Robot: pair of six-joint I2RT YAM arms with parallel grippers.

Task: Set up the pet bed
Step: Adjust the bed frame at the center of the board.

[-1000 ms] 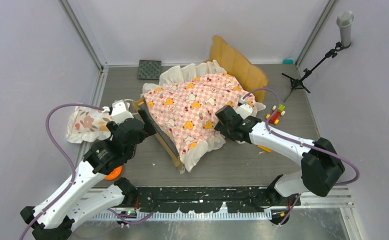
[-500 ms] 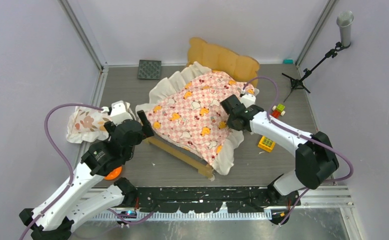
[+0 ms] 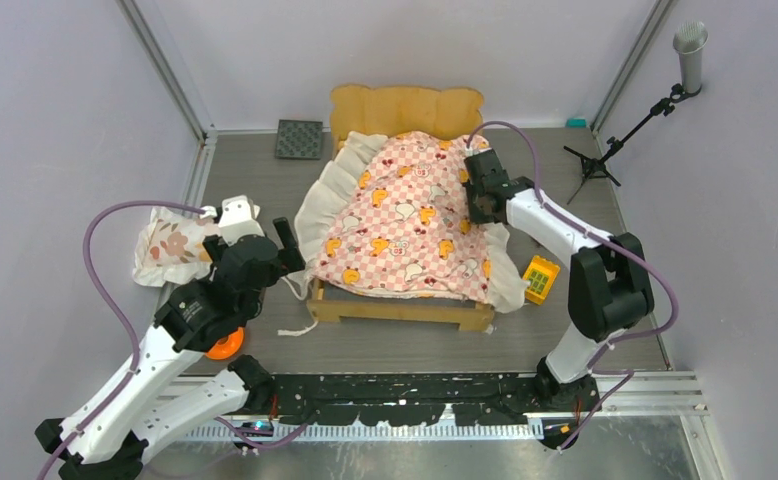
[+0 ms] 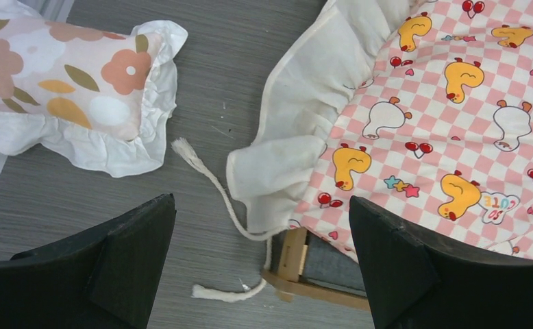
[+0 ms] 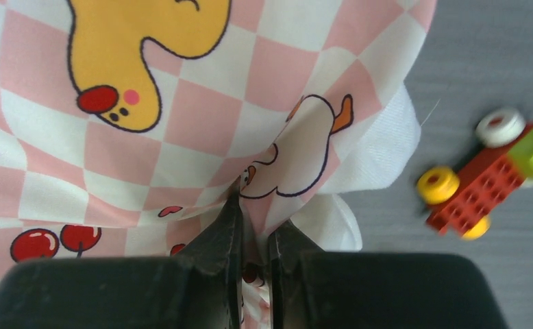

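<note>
We see that the pet bed (image 3: pixel 397 310) has turned since a moment ago. Now it sits straight, with its wavy headboard (image 3: pixel 406 102) at the far wall. Our right gripper (image 5: pixel 253 229) has swung along with it and pinches a fold of the pink sheet (image 3: pixel 405 215) that covers the bed below it. A toy car (image 5: pixel 486 171) sits near it. Our left gripper (image 4: pixel 260 257) is spread wide and holds nothing. The bed corner is just ahead on its right, and the flower pillow (image 4: pixel 65 89) is on its left.

The pet bed (image 3: pixel 397 311) has swung round square.
</note>
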